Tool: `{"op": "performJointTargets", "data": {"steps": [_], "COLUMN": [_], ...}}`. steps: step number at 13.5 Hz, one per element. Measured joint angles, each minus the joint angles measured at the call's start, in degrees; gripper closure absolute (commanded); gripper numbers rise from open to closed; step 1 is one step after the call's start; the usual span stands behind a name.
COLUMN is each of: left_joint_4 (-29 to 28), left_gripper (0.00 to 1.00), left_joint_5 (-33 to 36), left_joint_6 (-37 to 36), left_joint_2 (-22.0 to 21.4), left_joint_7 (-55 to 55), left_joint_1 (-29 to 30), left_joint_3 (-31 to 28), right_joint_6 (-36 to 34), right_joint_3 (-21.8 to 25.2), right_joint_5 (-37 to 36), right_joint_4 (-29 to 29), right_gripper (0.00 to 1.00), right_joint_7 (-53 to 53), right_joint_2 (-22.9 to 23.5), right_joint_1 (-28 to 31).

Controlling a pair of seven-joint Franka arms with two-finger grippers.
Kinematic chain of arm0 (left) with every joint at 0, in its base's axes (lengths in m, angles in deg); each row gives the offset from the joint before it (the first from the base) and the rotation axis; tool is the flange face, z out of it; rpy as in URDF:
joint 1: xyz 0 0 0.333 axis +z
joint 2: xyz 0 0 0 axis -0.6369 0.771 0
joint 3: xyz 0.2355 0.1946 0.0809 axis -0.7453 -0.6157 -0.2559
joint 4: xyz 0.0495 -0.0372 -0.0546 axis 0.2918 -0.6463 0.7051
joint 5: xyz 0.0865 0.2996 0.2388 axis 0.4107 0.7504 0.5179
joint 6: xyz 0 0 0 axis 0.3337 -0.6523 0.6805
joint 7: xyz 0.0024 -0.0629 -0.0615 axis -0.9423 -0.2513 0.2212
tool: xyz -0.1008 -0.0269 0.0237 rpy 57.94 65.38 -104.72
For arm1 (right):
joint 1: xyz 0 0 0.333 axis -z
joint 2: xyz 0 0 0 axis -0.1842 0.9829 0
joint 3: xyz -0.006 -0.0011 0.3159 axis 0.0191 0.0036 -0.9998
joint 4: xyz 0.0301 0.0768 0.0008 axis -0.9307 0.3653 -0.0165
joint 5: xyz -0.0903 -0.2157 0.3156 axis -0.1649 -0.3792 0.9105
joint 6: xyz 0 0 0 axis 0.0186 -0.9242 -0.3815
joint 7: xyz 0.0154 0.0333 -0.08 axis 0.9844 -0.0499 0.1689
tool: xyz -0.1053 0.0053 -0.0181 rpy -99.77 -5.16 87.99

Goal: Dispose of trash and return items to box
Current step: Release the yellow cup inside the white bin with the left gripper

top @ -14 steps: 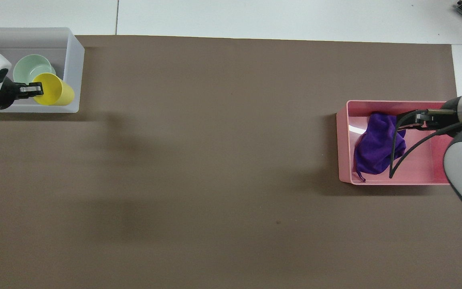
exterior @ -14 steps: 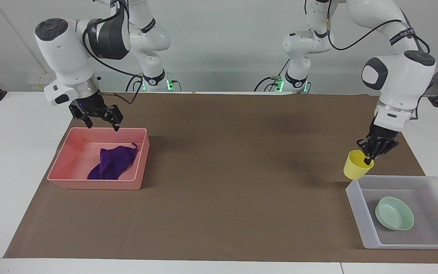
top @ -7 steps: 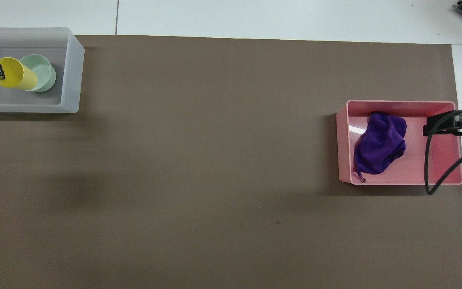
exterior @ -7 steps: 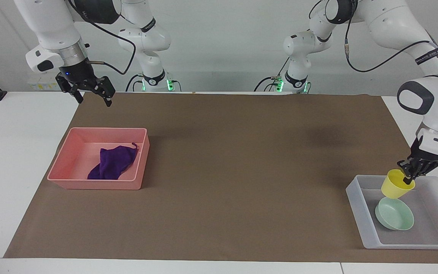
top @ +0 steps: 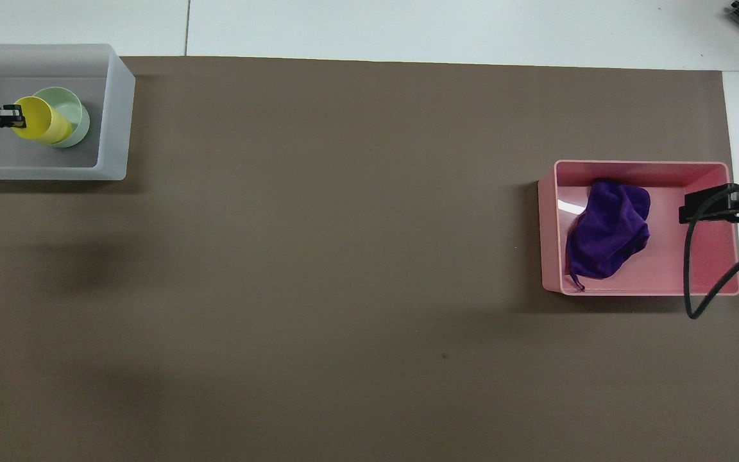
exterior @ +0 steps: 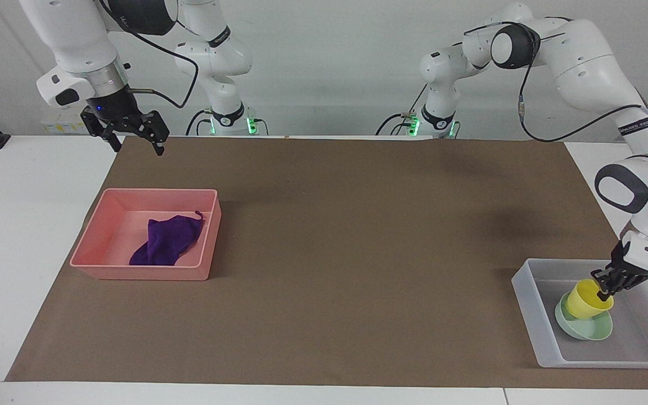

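Yellow cup [exterior: 586,299]: tilted in mint bowl [exterior: 584,327] | left end effector [exterior: 604,293] grips rim | right end effector [exterior: 133,142] open

Left arm: I reach from my base out and down toward my end of the bench, elbow high, forearm sloping down to the wrist.
Left wrist: it points steeply down.
Left pincer [exterior: 605,292]: low, my fingers pinched together on the rim of the yellow cup [exterior: 584,298], one finger inside it, the cup tilted.
Right arm: I wait, raised, with the forearm coming down from above.
Right wrist: it points down, a cable looping off its side.
Right pincer [exterior: 135,143]: held up in the air, my fingers spread apart, gripping nothing.
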Motion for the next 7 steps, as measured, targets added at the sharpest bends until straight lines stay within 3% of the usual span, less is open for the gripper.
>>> {"op": "performJointTargets", "data": {"steps": [1,2,3,5,6,7], "left_joint_4": [-0.1,-0.2,-0.4,-0.6,-0.6,-0.5], "left_gripper": [0.92,0.56,0.41,0.24,0.06,0.00], "left_joint_5": [-0.4,-0.6,-0.8,-0.8,-0.8,-0.8], "left_joint_6": [0.3,0.7,1.1,1.3,1.3,1.3], "left_joint_2": [0.1,0.2,0.3,0.3,0.3,0.3], "left_joint_7": [0.2,0.3,0.3,0.4,0.4,0.4], "left_joint_1": [0.0,0.0,0.0,0.0,0.0,0.0], "left_joint_3": [0.0,0.0,0.0,0.1,0.2,0.2], "right_joint_6": [-0.2,-0.3,-0.3,-0.3,-0.3,-0.3], "right_joint_3": [0.0,0.1,0.1,0.1,0.1,0.1], "right_joint_5": [0.0,0.0,0.0,0.0,0.0,0.0], "right_joint_4": [0.0,0.1,0.5,1.3,1.6,2.0], "right_gripper": [0.00,0.00,0.00,0.00,0.00,0.00], "right_joint_7": [0.0,0.0,0.0,0.0,0.0,0.0], "right_joint_2": [0.0,0.0,0.0,-0.2,-0.3,-0.5], "right_joint_1": [0.0,0.1,0.1,0.0,0.0,0.0]}}
